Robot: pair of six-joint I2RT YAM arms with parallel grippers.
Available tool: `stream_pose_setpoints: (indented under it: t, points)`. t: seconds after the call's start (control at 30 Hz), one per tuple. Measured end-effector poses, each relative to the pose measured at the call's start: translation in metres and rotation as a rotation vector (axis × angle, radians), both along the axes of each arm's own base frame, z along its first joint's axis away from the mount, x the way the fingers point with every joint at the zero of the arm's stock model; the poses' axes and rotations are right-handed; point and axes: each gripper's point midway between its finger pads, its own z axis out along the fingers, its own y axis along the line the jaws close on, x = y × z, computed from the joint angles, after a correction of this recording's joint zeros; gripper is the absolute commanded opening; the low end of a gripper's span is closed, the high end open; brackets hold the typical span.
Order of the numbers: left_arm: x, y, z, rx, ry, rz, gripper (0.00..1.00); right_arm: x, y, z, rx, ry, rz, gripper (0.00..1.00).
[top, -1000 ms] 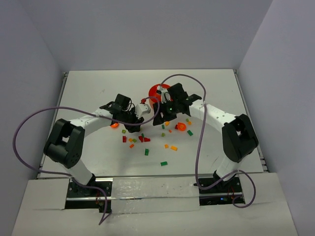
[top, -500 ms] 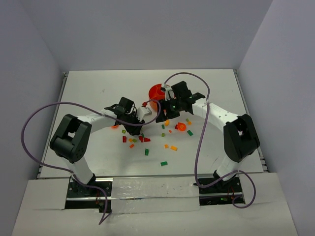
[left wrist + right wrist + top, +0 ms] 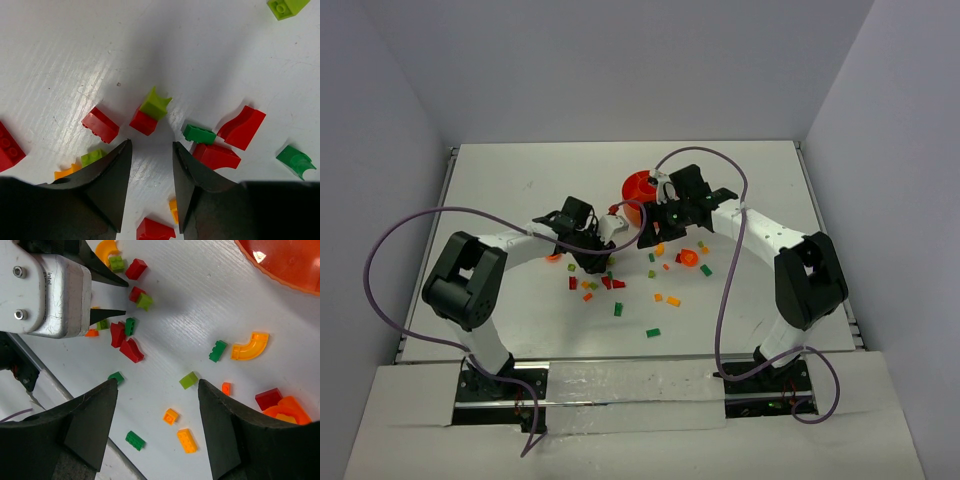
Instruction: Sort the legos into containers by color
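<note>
Top external shows the left arm (image 3: 465, 280) with its elbow swung inward since a second ago, though over the last half second hardly anything has shifted. The legos (image 3: 618, 309) lie loose on the white table (image 3: 520, 180), at 6 o'clock from the orange bowl (image 3: 638, 184), just where they lay before. The right arm (image 3: 800, 280) has eased its wrist off a little, so more of the bowl's rim shows than it did. Seen from its own wrist, the left gripper (image 3: 151, 143) hangs low with its jaws parted and nothing between them. A red brick (image 3: 144, 122) joined to a lime piece (image 3: 155, 103) sits at 12 o'clock from the gap (close, but not touched). The right gripper (image 3: 157, 385) stands wide apart above the table, holding nothing, with a lime brick (image 3: 188, 380) lying under the gap, toward its 3 o'clock side.
</note>
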Motion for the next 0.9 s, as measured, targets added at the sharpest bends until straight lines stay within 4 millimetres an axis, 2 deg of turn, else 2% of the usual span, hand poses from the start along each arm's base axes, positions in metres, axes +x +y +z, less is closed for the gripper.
stream_pose_setpoints:
  t: [0.23,0.63,0.9]
  points:
    - [0.003,-0.001,0.001,-0.004,-0.023,-0.024,0.48,-0.001,0.000,-0.001,0.001,0.002,0.001,0.73]
    - [0.003,-0.013,0.011,-0.049,-0.116,-0.220,0.48,-0.001,0.001,0.000,0.005,0.005,0.005,0.73]
    - [0.005,-0.012,0.005,-0.034,-0.133,-0.275,0.46,-0.002,0.000,-0.001,0.005,0.007,0.005,0.73]
